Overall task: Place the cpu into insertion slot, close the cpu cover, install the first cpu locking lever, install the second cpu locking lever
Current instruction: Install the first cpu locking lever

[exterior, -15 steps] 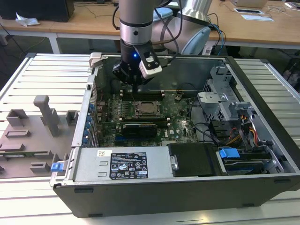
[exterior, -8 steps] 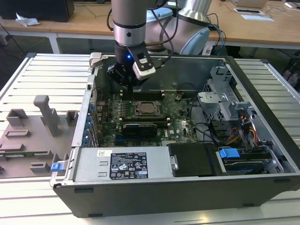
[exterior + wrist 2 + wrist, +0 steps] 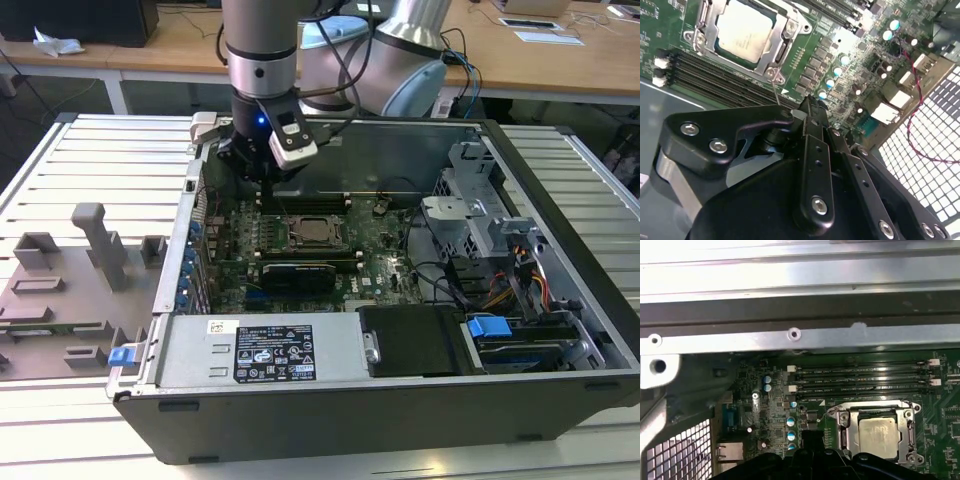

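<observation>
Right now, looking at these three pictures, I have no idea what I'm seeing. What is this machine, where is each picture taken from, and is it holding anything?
It is a robot arm reaching into an opened computer case that lies on its side on a slatted metal table. The exterior view comes from a camera standing off the arm; the two wrist views come from cameras riding on the arm, looking down past its black gripper.

Inside the case is the green motherboard. On it sits the cpu, a small square chip with a pale metal top, already in its insertion slot, with the silver cpu cover framing it. Beside it run long black memory slots.

The gripper hangs just beside the socket, over the board. Its jaws look closed together, and I see nothing held between them. On the exterior view's left, grey plastic holders stand on the table.
</observation>
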`<act>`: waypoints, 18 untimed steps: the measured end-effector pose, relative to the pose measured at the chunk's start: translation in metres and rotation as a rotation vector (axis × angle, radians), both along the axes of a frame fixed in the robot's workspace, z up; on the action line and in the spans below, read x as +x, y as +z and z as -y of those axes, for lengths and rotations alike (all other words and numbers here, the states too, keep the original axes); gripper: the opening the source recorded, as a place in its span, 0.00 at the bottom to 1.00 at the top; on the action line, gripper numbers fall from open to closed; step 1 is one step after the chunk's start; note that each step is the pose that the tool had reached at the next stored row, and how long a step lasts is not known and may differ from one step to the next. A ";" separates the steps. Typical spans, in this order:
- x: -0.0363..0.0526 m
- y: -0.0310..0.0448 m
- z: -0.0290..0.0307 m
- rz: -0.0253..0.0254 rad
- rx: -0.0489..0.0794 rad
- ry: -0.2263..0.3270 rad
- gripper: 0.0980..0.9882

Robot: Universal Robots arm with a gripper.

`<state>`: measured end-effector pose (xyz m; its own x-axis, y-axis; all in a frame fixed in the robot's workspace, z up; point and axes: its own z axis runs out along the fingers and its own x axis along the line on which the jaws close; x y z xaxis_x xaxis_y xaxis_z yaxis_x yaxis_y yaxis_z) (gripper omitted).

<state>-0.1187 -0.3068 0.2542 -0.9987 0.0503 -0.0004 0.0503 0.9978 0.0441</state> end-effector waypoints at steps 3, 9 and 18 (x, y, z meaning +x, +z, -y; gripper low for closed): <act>-0.0020 -0.0006 -0.0039 0.0001 0.000 0.000 0.01; -0.0032 -0.0015 -0.0163 0.0001 0.000 0.000 0.01; 0.0301 -0.0018 -0.0196 -0.0055 0.000 0.000 0.01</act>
<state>-0.0886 -0.2872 0.2523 -0.9987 0.0505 0.0052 0.0507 0.9977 0.0443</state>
